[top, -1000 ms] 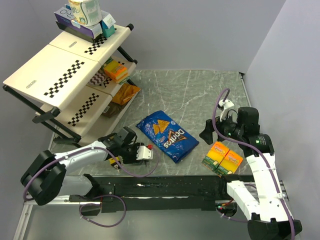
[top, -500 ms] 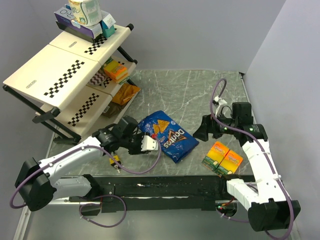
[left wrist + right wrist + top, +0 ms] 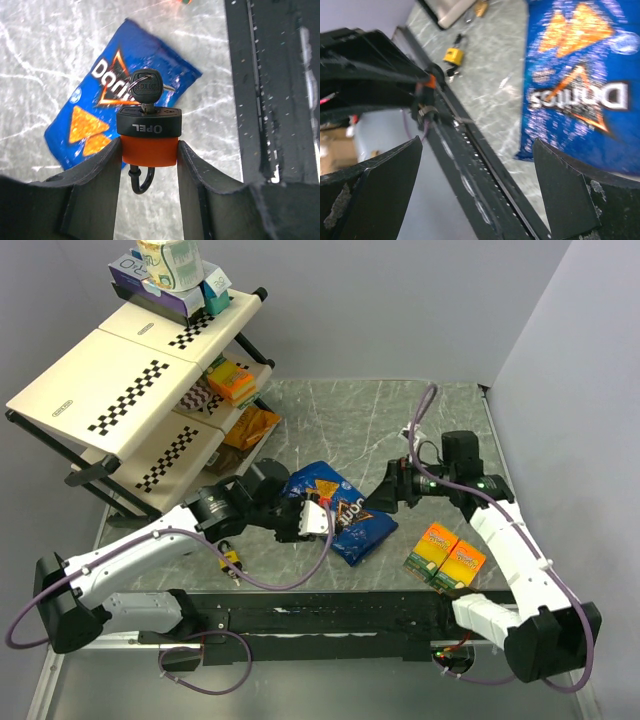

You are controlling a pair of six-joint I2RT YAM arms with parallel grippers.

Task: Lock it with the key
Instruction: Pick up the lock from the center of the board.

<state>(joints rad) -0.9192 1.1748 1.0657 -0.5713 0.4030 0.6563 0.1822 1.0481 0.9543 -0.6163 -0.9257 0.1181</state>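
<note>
The left gripper (image 3: 149, 146) was clamped on the orange lower body of a padlock (image 3: 148, 131), holding it in the air above a blue Doritos bag (image 3: 95, 115) on the marble table (image 3: 40, 60); a black-headed key (image 3: 145, 85) sat in the lock's top face. The right gripper (image 3: 476, 147) was spread wide, grasping nothing, and faced the padlock from nearby.

The likely risk was the turn itself; the fingers pinched only the smooth orange part, so twisting the key could spin the lock in the grip or knock it loose onto the bag; the key head was small, so wide jaws could close beside it.

The shackle (image 3: 140, 181) showed only partly between the fingers; whether it was pressed home could not be told; the right wrist view was blurred; a yellow padlock (image 3: 231, 560) on the table was too small to read.
</note>
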